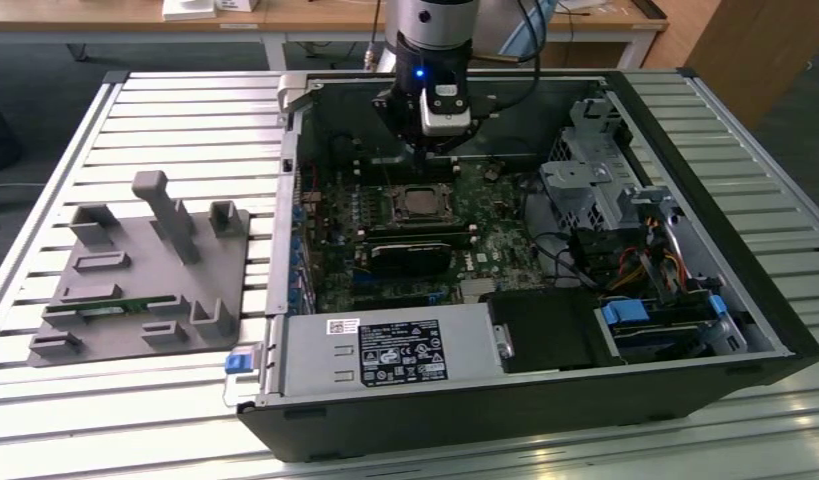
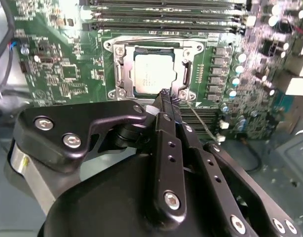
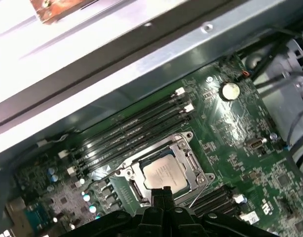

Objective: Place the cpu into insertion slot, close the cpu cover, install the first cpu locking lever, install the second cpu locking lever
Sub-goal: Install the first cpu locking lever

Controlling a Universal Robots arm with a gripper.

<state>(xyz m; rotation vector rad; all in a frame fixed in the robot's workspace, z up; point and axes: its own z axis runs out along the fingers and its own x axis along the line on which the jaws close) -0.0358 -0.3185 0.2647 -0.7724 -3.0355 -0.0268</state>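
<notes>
Slatted table (image 1: 142, 110) carries the open case (image 1: 516, 420), laid on its side so that I reach the board (image 2: 53, 69) from above.

1. The cpu (image 2: 152, 74) lies flat in the slot (image 2: 112, 91), pale face up. I judge placement done.
2. The cover (image 2: 141, 48) lies down around the cpu, whose face shows through the cut-out. This traps the chip before any lever loads it.
3. A thin wire lever (image 2: 203, 123) runs out slantwise from the slot's corner. I judge it not latched.
4. The gripper (image 2: 165, 95) hangs at that same corner, fingers pressed together with nothing between them. A closed pair makes one narrow tip, suited to pushing a wire. I cannot tell whether the tip touches the lever.
5. In the exterior view, the gripper stands over the board just beside the slot, its arm reaching down into the case.
</notes>
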